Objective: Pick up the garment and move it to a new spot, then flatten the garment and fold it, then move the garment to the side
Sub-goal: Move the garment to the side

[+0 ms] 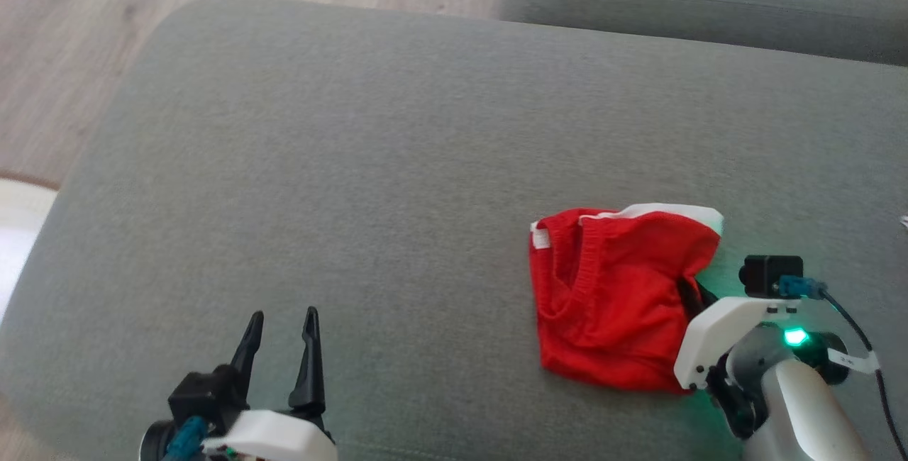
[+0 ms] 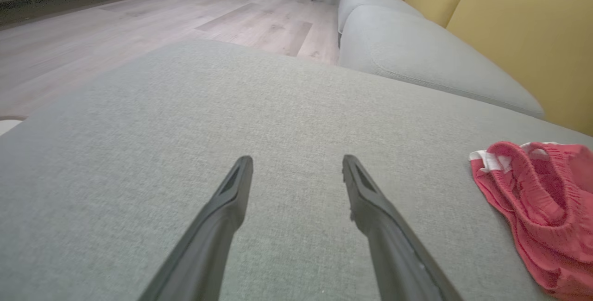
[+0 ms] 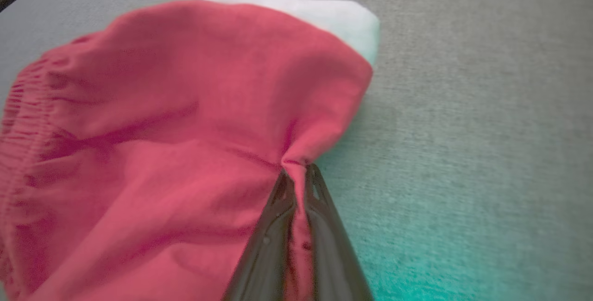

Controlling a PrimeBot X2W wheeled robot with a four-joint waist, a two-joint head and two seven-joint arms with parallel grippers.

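Red garment (image 1: pixel 610 298) with white trim: bunched on grey cushion (image 1: pixel 355 163), right of centre in head view, at lower right edge in left wrist view. Right gripper (image 3: pixel 298 170): at garment's right edge, jaws pressed together, pinching fold of red fabric; cloth puckers into creases at fingertips. Left gripper (image 1: pixel 283 313): lower left of head view, jaws spread wide, nothing between them, over bare cushion, well apart from garment. Green light (image 1: pixel 794 337) glows on right wrist. Wood floor (image 1: pixel 71 57) at upper left.
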